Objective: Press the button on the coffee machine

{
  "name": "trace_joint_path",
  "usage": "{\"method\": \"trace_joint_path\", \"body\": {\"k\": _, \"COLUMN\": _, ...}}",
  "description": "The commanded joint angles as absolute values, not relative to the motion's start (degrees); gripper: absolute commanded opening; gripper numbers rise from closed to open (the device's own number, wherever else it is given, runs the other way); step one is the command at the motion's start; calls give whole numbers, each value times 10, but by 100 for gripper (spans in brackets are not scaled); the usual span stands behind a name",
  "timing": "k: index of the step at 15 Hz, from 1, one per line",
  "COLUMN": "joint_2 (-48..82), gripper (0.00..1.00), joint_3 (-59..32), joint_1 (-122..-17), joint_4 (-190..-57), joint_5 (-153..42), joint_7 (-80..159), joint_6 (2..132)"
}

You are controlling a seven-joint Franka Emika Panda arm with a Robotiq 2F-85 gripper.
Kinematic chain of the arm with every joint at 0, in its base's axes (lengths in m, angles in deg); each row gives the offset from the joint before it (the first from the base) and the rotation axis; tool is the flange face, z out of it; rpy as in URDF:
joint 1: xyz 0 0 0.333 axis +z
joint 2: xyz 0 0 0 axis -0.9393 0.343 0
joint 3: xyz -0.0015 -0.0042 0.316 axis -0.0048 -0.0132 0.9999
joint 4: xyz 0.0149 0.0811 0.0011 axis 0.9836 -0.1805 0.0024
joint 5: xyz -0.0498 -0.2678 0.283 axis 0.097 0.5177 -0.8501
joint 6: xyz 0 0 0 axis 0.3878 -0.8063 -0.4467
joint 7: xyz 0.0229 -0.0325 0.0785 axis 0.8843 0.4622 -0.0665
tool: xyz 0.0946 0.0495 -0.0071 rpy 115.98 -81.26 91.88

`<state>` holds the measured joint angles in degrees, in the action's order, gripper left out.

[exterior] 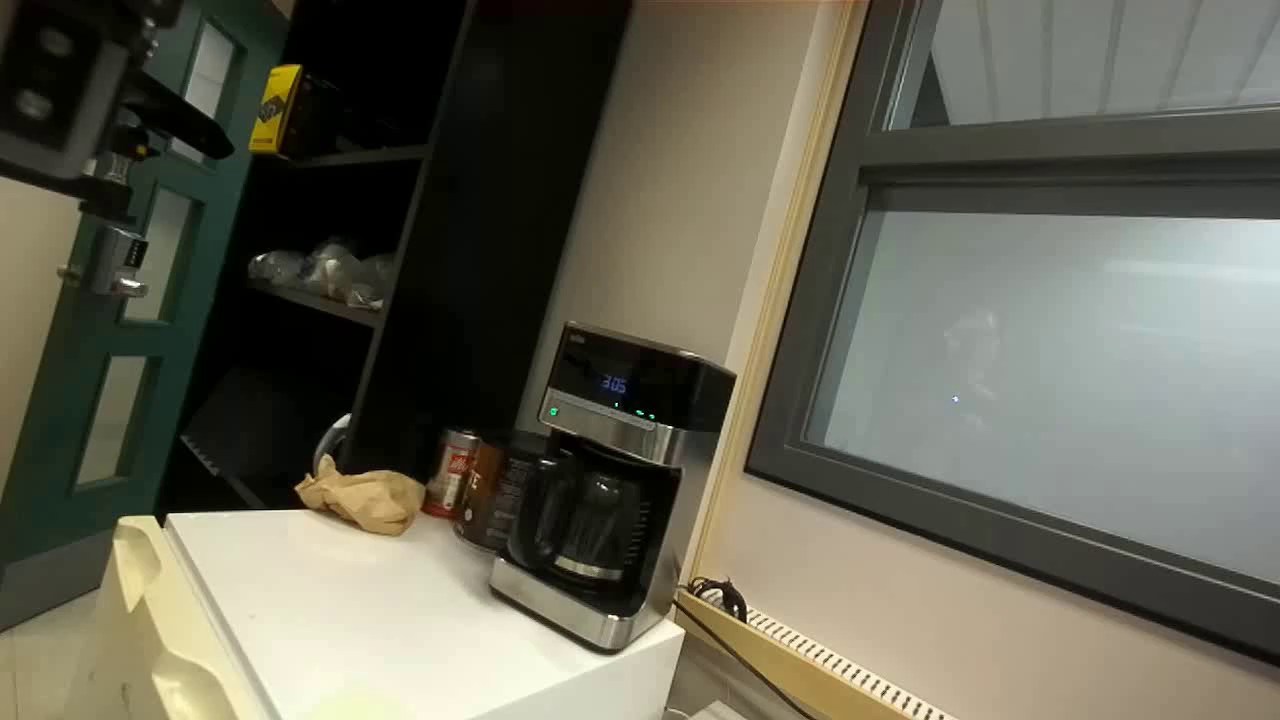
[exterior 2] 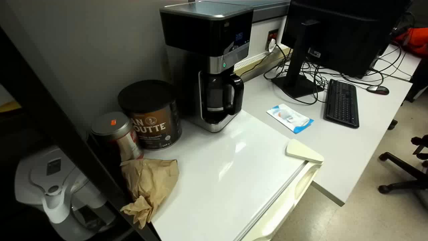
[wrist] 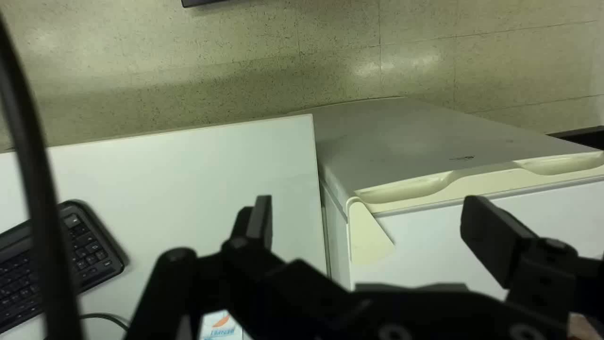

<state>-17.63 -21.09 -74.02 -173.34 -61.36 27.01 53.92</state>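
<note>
Our gripper point(wrist: 370, 220) gapes; we judge the drip coffee maker point(exterior: 612, 480) heavy, stiff, best pressed left on its silver band point(exterior: 603, 425).

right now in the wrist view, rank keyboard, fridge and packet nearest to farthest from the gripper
1. Fridge, beneath the gripper, right of centre.
2. Packet, bottom edge, left of centre, partly hidden.
3. Keyboard, at the far left.
</note>
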Motion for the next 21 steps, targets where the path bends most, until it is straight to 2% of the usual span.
{"method": "trace_joint_path", "body": {"k": 1, "joint_2": -176, "gripper": 100, "joint_3": -202, "joint_1": -750, "joint_4": -1733, "joint_5": -617, "joint_7": 267, "joint_6": 538}}
{"method": "trace_joint_path", "body": {"k": 9, "joint_2": -155, "gripper": 100, "joint_3": -190, "joint_1": -749, "joint_4": -1711, "joint_5": -601, "joint_7": 279, "joint_6": 547}}
{"method": "trace_joint_path", "body": {"k": 17, "joint_2": -24, "gripper": 100, "joint_3": -123, "joint_1": -740, "joint_4": -1560, "joint_5": -466, "joint_7": 343, "joint_6": 613}}
{"method": "trace_joint_path", "body": {"k": 18, "joint_2": -3, "gripper": 75, "joint_3": -118, "joint_1": -738, "joint_4": -1537, "joint_5": -448, "joint_7": 350, "joint_6": 622}}
{"method": "trace_joint_path", "body": {"k": 19, "joint_2": 19, "gripper": 73, "joint_3": -114, "joint_1": -736, "joint_4": -1513, "joint_5": -426, "joint_7": 357, "joint_6": 631}}
{"method": "trace_joint_path", "body": {"k": 21, "joint_2": 64, "gripper": 59, "joint_3": -111, "joint_1": -731, "joint_4": -1464, "joint_5": -385, "joint_7": 375, "joint_6": 646}}
